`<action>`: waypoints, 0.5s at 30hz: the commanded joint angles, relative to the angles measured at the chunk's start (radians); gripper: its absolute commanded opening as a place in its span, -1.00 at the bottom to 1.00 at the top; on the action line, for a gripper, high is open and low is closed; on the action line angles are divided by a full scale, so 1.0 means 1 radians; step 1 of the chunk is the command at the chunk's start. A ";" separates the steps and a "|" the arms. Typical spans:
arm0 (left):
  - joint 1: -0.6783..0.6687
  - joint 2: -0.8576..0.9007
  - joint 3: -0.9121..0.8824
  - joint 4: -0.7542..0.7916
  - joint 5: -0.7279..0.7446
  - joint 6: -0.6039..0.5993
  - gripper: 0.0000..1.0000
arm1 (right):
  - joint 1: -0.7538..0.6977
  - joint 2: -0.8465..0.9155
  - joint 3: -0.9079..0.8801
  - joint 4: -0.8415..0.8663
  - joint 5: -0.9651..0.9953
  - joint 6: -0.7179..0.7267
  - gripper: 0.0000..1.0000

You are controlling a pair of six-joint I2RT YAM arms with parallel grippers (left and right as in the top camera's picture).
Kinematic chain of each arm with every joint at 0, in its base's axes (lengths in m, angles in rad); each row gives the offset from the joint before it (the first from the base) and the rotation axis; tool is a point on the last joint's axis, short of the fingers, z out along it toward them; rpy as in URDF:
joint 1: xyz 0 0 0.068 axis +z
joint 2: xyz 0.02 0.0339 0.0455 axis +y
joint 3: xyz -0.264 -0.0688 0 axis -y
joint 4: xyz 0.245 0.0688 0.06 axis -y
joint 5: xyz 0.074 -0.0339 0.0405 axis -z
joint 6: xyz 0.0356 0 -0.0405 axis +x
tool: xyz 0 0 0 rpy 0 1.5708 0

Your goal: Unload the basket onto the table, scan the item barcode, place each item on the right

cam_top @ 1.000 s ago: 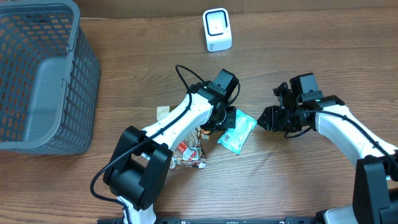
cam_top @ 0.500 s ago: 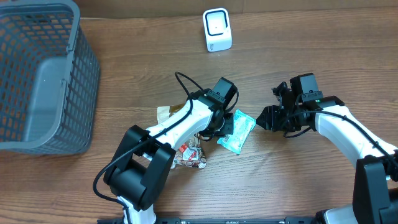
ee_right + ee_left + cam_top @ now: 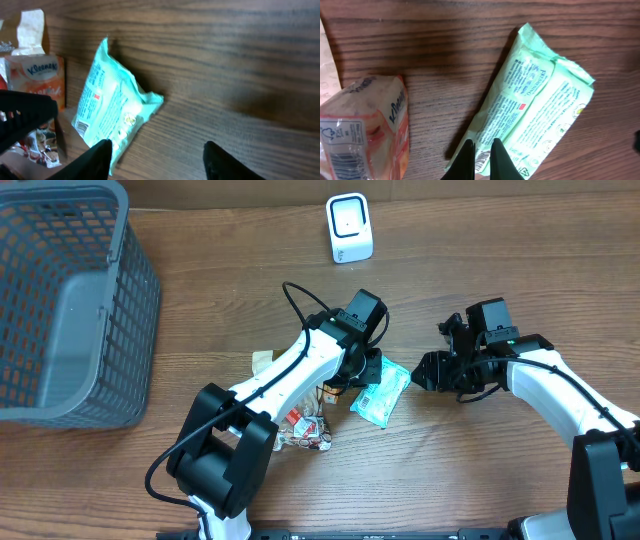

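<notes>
- Far left: grey mesh basket point(image 3: 60, 300) on the wooden table point(image 3: 500, 480).
- Centre-left: a small heap of crumpled packets point(image 3: 305, 428), with a scrap of tan paper point(image 3: 262, 361) above it. Just right of the heap is an orange Kleenex tissue pack point(image 3: 375, 125), lying on the wood with its barcode corner visible at its lower end.
- Left gripper point(image 3: 480, 150): fingers together with only a sliver between the tips. The tips sit over the near corner of the green wipes pack point(image 3: 535, 110). I cannot tell whether they pinch the wrapper edge or only rest above it.
- The wipes pack, the item to scan, lies flat on the table at a diagonal, printed back face up. A small barcode shows near the corner under the left fingertips. The pack lies between the two grippers and apart from the tissue pack.
- Rear centre: white scanner point(image 3: 349, 227) standing upright, well apart from the wipes pack.
- Right: right gripper point(image 3: 156, 147) low over the table just beside the far end of the wipes pack. Its fingers are spread wide with bare wood between them, and it touches nothing.
</notes>
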 commanded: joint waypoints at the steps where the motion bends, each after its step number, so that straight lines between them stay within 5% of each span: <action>1: -0.016 0.014 0.005 -0.011 -0.011 0.024 -0.89 | 0.004 0.005 -0.006 -0.013 -0.010 -0.005 0.26; 15: -0.026 0.178 0.005 0.026 0.029 0.019 -0.91 | 0.004 0.005 -0.013 -0.015 -0.010 0.021 0.46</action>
